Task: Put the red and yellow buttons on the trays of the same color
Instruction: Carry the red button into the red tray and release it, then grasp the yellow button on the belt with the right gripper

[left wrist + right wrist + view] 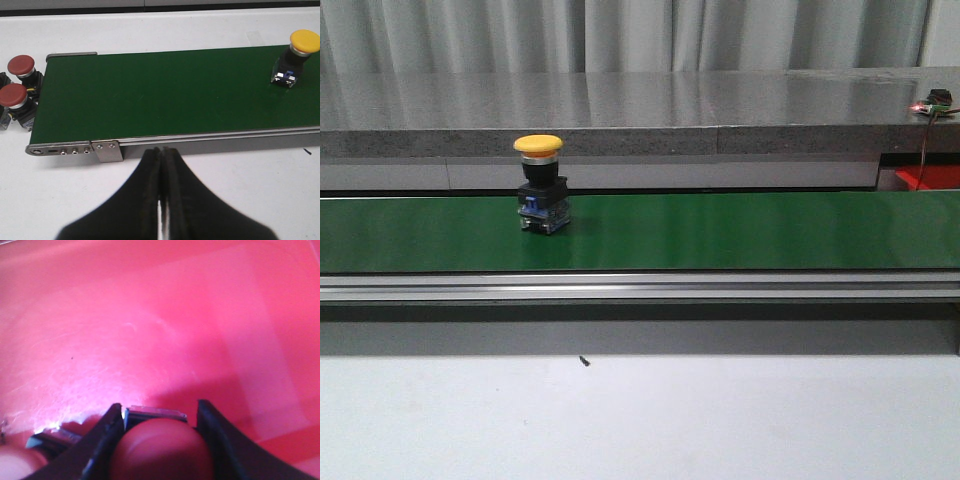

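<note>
While the right hand (160, 440) grips a red button (162, 450) over the red tray (160, 325), a yellow button (541, 185) stands on the green belt (720, 230)

Right hand fingers (102, 440) sit on both sides of the red button cap, held just above the red tray floor; another button body partly visible beside it, details blurred. Left hand (161, 200) pinched narrow, fingers nearly touching, nothing in it, hovering over the white counter (240, 190) just beside the belt's near rail. Yellow button upright, toward the left part of the belt in the front view, yellow cap up, black and blue base down. Two more red buttons (17, 82) lie on the counter, just past the belt's end, close together
</note>
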`<state>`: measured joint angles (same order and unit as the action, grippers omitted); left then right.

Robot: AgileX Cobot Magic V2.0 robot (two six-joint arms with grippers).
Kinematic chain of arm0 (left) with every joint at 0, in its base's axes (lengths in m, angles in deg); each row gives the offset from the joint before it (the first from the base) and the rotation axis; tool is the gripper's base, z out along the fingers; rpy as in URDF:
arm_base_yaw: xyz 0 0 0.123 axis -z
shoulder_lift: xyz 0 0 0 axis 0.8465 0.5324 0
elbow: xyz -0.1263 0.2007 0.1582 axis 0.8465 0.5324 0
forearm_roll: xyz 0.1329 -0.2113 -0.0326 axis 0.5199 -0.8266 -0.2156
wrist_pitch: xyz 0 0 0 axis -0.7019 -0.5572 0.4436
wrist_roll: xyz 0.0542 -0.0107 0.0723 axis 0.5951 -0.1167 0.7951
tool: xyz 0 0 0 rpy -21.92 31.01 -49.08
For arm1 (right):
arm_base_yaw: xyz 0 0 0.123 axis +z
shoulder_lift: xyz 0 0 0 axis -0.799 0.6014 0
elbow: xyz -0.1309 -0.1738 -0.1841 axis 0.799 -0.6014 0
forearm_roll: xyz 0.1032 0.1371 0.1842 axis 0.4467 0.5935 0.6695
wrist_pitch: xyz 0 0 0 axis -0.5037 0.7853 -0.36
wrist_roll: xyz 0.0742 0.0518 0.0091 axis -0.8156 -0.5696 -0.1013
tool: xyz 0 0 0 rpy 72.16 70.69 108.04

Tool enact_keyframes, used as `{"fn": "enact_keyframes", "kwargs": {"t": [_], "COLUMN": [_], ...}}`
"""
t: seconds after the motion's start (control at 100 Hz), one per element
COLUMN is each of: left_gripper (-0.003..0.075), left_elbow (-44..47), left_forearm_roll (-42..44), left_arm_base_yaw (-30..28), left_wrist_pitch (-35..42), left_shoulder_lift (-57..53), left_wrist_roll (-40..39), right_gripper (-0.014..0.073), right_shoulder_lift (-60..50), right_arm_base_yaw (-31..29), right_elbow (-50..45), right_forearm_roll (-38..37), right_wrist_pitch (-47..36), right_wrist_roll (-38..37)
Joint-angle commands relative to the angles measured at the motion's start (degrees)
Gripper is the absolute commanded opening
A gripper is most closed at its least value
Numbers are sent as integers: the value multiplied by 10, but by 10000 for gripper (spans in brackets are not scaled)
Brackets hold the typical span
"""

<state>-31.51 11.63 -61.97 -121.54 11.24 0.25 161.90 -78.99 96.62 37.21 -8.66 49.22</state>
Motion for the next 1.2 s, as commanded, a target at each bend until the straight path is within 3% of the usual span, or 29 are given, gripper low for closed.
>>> {"fn": "enact_keyframes", "kwargs": {"t": [0.0, 0.19, 0.26, 0.38, 0.45, 0.61, 0.62, 0.82, 1.19], "left_gripper": [-20, -20, -20, -20, -20, -20, -20, -20, -20], "left_elbow": [-15, -15, -15, -15, -15, -15, -15, -15, -15], "left_forearm_roll": [-9, -9, -9, -9, -9, -9, -9, -10, -11], "left_arm_base_yaw": [4, 4, 4, 4, 4, 4, 4, 4, 4], "left_wrist_pitch": [40, 40, 40, 40, 40, 40, 40, 40, 41], "left_shoulder_lift": [-1, -1, -1, -1, -1, -1, -1, -1, -1], "left_wrist_roll": [1, 1, 1, 1, 1, 1, 1, 1, 1], "right_gripper": [131, 155, 262, 529, 604, 614, 560, 560, 560], "right_shoulder_lift": [-17, 2, 2, 2, 1, -17, -20, -67, -188], "right_arm_base_yaw": [-3, -3, -3, -3, -3, -3, -3, -3, 13], "right_elbow": [33, 43, 43, 47, 50, 51, 51, 32, -69], "right_forearm_roll": [7, 8, 8, 8, 8, 7, 7, 7, 7], "right_wrist_pitch": [-14, -3, -3, -5, -5, -4, -4, -8, -13], "right_wrist_roll": [1, 1, 1, 1, 1, 2, 2, 2, 2]}}
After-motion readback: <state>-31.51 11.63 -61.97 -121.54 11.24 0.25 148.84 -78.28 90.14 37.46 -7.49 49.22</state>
